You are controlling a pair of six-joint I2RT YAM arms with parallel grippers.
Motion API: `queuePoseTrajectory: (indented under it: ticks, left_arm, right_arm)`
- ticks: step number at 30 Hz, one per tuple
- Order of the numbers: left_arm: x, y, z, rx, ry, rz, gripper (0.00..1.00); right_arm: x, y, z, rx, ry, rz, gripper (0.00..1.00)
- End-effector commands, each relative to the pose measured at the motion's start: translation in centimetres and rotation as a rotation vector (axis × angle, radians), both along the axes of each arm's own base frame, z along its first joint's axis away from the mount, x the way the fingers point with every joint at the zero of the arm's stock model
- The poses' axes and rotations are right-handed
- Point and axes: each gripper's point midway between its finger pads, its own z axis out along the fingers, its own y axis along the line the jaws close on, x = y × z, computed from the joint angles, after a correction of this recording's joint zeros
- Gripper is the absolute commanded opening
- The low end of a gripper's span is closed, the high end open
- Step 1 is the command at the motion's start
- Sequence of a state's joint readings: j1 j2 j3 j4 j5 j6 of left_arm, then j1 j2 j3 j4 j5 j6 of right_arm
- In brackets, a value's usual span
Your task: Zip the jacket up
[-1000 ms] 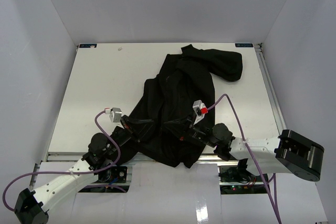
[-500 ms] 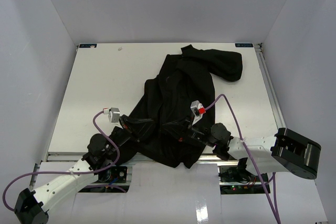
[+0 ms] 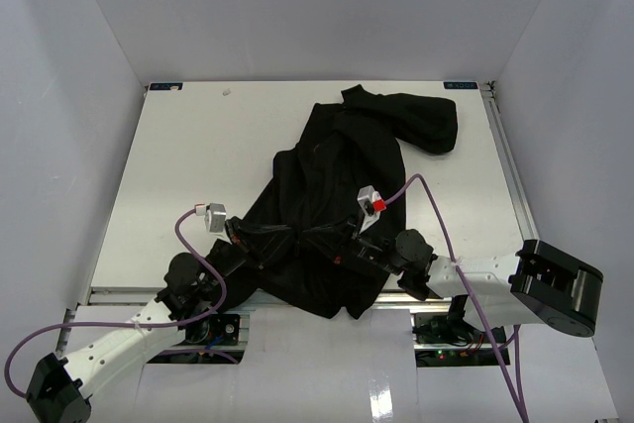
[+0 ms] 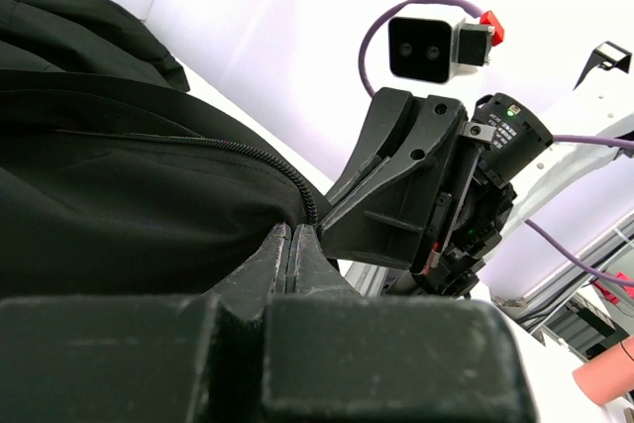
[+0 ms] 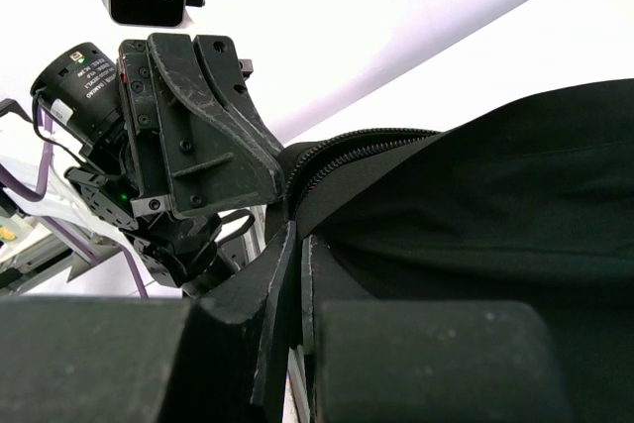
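Note:
The black jacket [image 3: 337,175] lies crumpled on the white table [image 3: 198,165], one sleeve [image 3: 426,121] thrown toward the back right. Both grippers meet at its near hem. My left gripper [image 3: 295,237] is shut on the jacket's edge; in the left wrist view its gripper [image 4: 294,232] pinches fabric just below the end of the zipper teeth [image 4: 198,141]. My right gripper [image 3: 335,243] faces it, a few centimetres away. In the right wrist view that gripper [image 5: 299,235] is shut on the fabric edge beside the zipper teeth [image 5: 367,141]. The zipper slider is hidden.
White walls close in the table on three sides. A metal rail [image 3: 510,175] runs along the right edge. Purple cables [image 3: 436,205] loop over the arms. The right gripper's body [image 4: 396,195] sits close in front of the left one.

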State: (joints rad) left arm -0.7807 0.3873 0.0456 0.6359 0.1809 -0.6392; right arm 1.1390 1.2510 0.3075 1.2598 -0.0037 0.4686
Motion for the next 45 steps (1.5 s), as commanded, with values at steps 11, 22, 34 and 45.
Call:
queuePoseTrajectory:
  ticks: [11,22,34,45]
  left_arm:
    - [-0.6,-0.2,-1.9,0.019,0.018,-0.035,0.00]
    - [-0.3,-0.3,-2.3,0.022,0.043,-0.026,0.00]
    - [-0.5,-0.3,-2.1,0.018,0.040,-0.033,0.00]
    - [-0.7,-0.3,-2.0,0.016,0.034,-0.042,0.00]
  right_arm:
    - [0.2,-1.2,6.3,0.206,-0.098,-0.043,0.08]
    - [0.0,-1.3,6.6,0.210,-0.106,-0.033,0.08]
    - [0.1,-1.6,7.0,0.215,-0.115,-0.050,0.08]
    - [0.0,-1.9,7.0,0.219,-0.111,-0.051,0.08]
